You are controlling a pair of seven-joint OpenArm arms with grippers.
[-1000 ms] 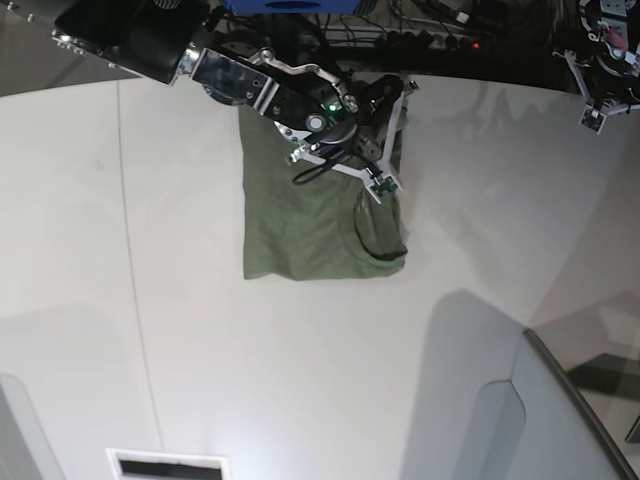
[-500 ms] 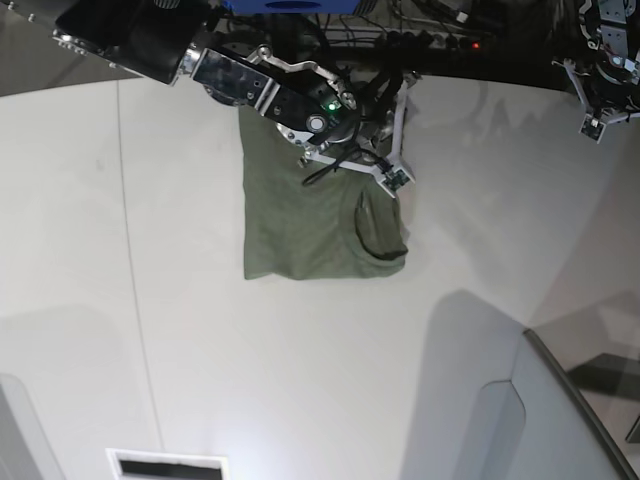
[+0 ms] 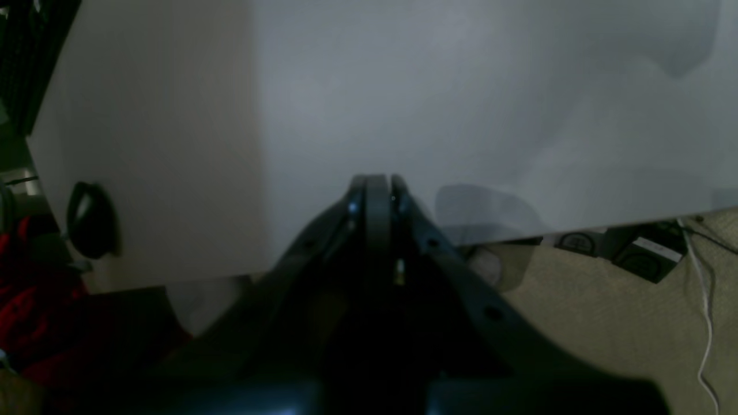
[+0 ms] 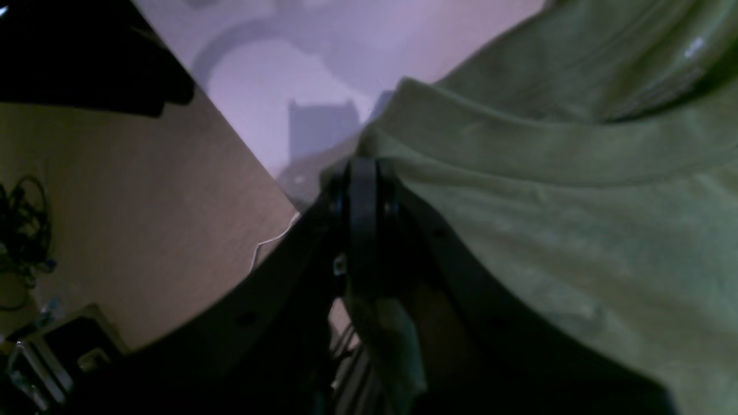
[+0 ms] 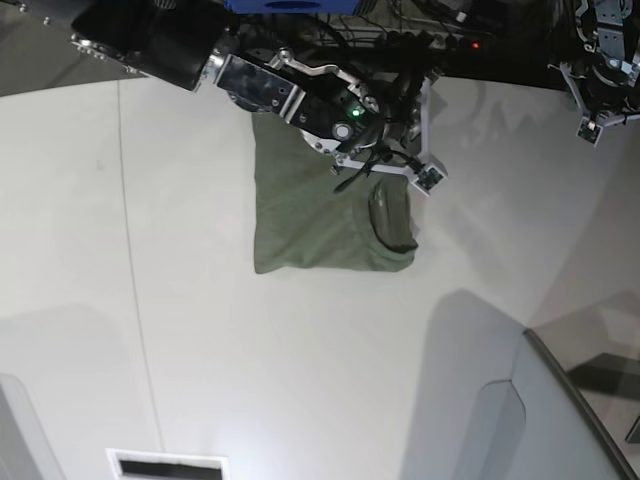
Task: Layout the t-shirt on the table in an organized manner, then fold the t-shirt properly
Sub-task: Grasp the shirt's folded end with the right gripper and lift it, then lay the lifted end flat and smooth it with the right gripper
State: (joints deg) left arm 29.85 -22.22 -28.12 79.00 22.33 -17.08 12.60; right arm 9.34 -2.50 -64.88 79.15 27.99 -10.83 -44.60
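Note:
The olive-green t-shirt (image 5: 310, 220) lies as a folded rectangle on the white table (image 5: 200, 330), its far edge under the right arm and its neck opening (image 5: 390, 225) at the right side. My right gripper (image 5: 427, 177) is at the shirt's upper right corner. In the right wrist view its jaws (image 4: 363, 173) are shut on a fold of the t-shirt (image 4: 548, 230) at the cloth's edge, close to the table's rim. My left gripper (image 5: 592, 126) hangs at the far right, well apart from the shirt. Its jaws (image 3: 377, 184) are shut on nothing above the bare table (image 3: 403, 86).
A grey angled panel (image 5: 560, 420) rises at the lower right. A white slotted part (image 5: 165, 465) sits at the bottom edge. A thin dark seam (image 5: 135, 300) runs down the table's left part. Cables and dark equipment (image 5: 440, 30) line the far edge.
My right gripper has closed on the shirt's edge and moved right. The shirt has slid a little to the right with it. The left gripper has barely moved.

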